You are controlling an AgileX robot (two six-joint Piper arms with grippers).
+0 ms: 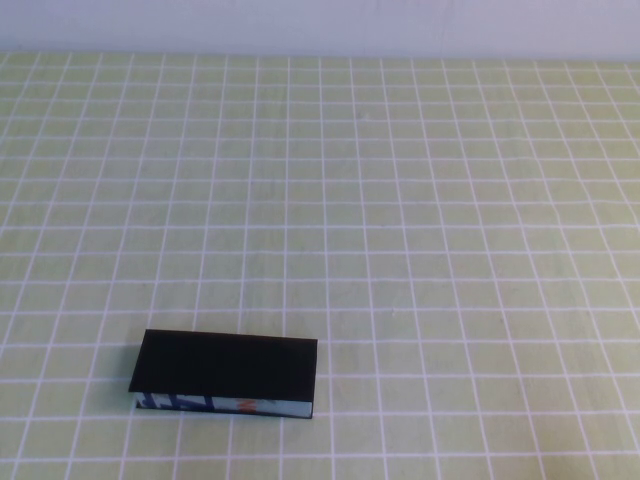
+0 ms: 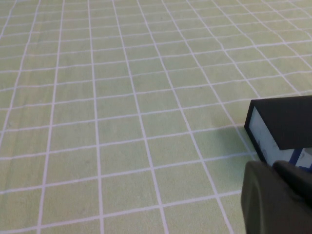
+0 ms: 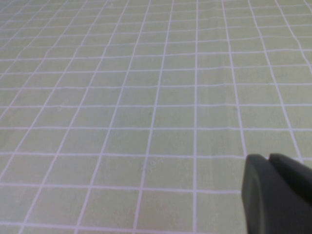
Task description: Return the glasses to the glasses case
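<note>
One glasses case (image 1: 226, 372), lid closed, is laid on the table (image 1: 420, 200). Two end effectors are logged: left end effector (image 2: 280, 197) beside the case, fingers together; right end effector (image 3: 278, 192) over bare cloth, fingers together.

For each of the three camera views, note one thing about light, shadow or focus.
High view: even light, the closed glasses case sharp, barely a shadow. Left wrist view: left claw a blurred dark shape near the case. Right wrist view: soft focus, right claw shut, blurred over the tablecloth.
</note>
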